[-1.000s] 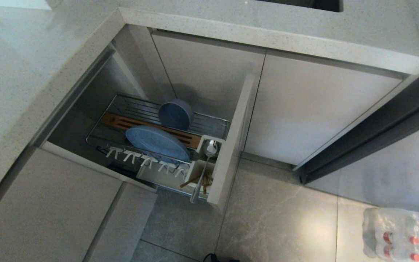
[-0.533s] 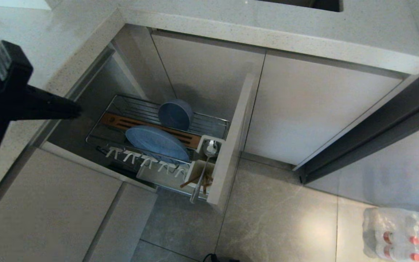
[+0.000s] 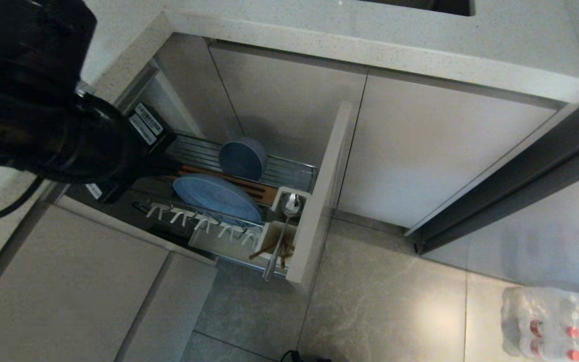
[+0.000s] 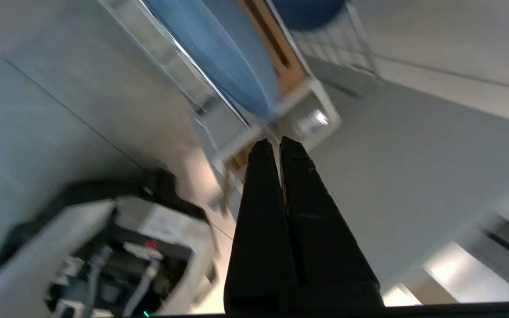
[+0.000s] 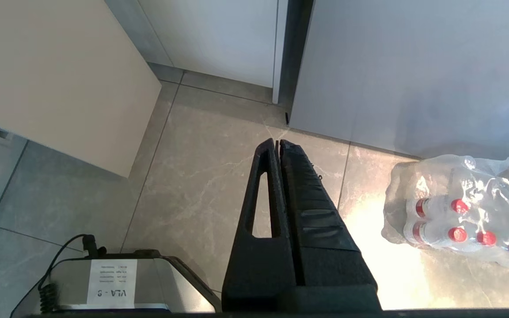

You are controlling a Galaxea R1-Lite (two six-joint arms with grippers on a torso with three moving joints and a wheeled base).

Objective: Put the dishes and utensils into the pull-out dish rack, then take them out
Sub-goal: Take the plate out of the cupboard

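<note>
1. Swinging in from the counter side, the left arm now fills the near-left corner of the head view where a second ago only its gripper showed; the rack's contents have not shifted.
2. Ahead of the left claw (image 4: 276, 140), whose fingers are pressed together on nothing, the pull-out dish rack (image 3: 299, 168) stands drawn out and loaded: the light-blue plate (image 3: 216, 196) on edge along the wooden strip (image 3: 264, 193), the blue bowl (image 3: 243, 158) beyond it.
3. Past the plate, at the far end from the claw, the spoon (image 3: 282, 231) and chopsticks (image 3: 264, 248) lean out of the white utensil cup (image 3: 274, 234).
4. Loading looks done, so unloading is likely next. The fingers must part before reaching in, then take the plate's upper rim and lift it straight out of its slot, clear of the white hooks (image 3: 199, 221).
5. Right claw (image 5: 277, 142) hangs parked and closed over the grey tiled floor (image 5: 201, 176), near a shrink-wrapped pack of bottles (image 5: 457, 212).
6. Speckled stone countertop (image 3: 370, 45) overhangs plain beige cabinet doors (image 3: 440, 146).
</note>
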